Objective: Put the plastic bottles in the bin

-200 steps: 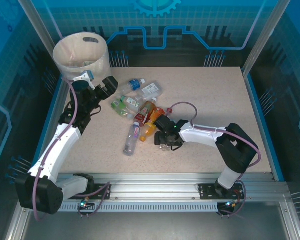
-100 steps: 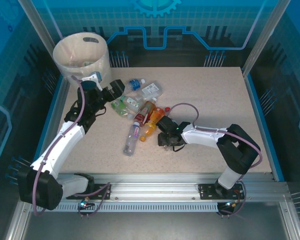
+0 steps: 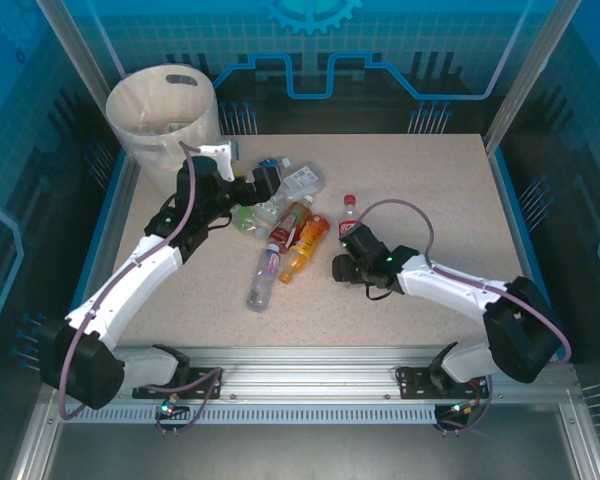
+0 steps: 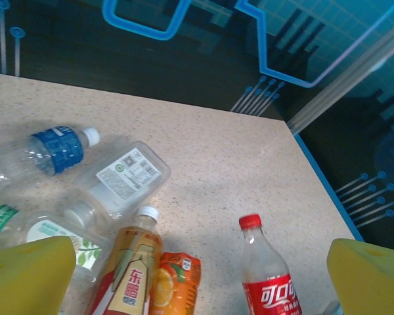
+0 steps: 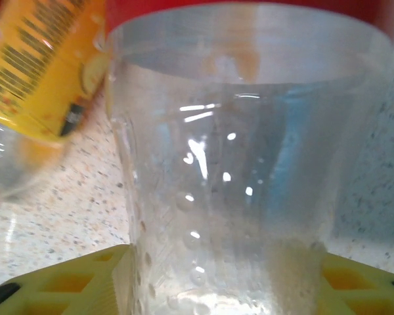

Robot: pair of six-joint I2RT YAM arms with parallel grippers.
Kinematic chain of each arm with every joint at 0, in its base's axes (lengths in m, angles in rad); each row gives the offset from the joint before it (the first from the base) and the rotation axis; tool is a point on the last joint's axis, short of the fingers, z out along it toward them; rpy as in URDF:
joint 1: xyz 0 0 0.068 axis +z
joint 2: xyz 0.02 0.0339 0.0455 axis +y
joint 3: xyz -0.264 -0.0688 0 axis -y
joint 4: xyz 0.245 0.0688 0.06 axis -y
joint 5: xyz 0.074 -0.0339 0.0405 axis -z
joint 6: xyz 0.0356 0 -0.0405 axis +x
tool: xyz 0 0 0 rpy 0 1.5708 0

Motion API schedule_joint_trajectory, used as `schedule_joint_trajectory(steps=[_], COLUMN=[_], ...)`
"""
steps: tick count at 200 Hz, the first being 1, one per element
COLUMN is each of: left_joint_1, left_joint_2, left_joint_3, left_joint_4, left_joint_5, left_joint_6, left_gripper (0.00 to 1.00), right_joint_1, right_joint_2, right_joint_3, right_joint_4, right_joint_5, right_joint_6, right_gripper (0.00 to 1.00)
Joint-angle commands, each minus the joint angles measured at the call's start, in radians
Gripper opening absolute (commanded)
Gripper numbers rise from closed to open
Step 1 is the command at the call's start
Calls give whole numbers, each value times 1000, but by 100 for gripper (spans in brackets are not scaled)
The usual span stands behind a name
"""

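The surface [image 3: 430,190] is a speckled beige top. The bin [image 3: 175,135] stands at its far-left corner, close to the left arm [image 3: 145,265], which probably makes that arm the one to drop bottles in. What lies inside the bin is too unclear to tell.

The left arm reaches from its base out over the pile of bottles [image 3: 280,215] in the middle. The pile lies just beside the bin, so each carry should be short. The right arm [image 3: 450,285] stretches across from the right to the pile's near-right edge.

Most bottles lie on their sides, touching or overlapping. They include a blue-label bottle [image 4: 56,149], a clear bottle [image 4: 121,180] with a white label, a tea bottle [image 4: 128,275] and an orange bottle [image 4: 174,285]. 1 purple-label bottle [image 3: 263,275] lies apart, nearer the arms.

The cola bottle [image 3: 350,218] sits at the right of the pile, its red cap pointing to the far edge. The right jaws are wide apart around its clear lower end [image 5: 230,164], with a yellow pad pressed to each side. That grip looks chosen to pull it free without dragging its neighbours. I cannot tell whether it is off the surface.

The left jaws are spread wide and hold nothing. Their yellow pads [image 4: 26,275] frame the pile, apparently to fit around a bottle.
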Motion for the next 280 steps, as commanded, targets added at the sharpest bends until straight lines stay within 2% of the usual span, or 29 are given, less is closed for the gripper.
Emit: schedule_joint_trajectory(steps=[1, 40, 81, 159, 187, 238, 262, 280], left_joint_1=[-26, -64, -91, -128, -129, -139, -143, -145], left_joint_2=[35, 109, 177, 252, 261, 283, 294, 299], left_joint_3=[45, 76, 74, 50, 44, 76, 87, 89], left_joint_4=[1, 34, 141, 348, 407, 397, 388, 401], left_joint_5=[90, 214, 322, 541, 580, 601, 599, 607], left_joint_6=[46, 29, -56, -201, -230, -227, -224, -231], left_gripper=[99, 99, 99, 99, 99, 94, 90, 83], right_joint_1=[-33, -102, -110, -105, -97, -67, -49, -41], right_joint_2=[-62, -185, -264, -250, -232, -211, -198, -187], right_joint_3=[-26, -91, -131, -114, -91, -60, -43, -29], right_joint_4=[68, 246, 389, 598, 601, 600, 608, 605], right_joint_5=[-70, -213, -279, -456, -501, -560, -569, -568], right_joint_6=[-85, -107, -137, -164, -183, -206, -224, -228], right_gripper=[39, 38, 39, 40, 41, 43, 43, 44])
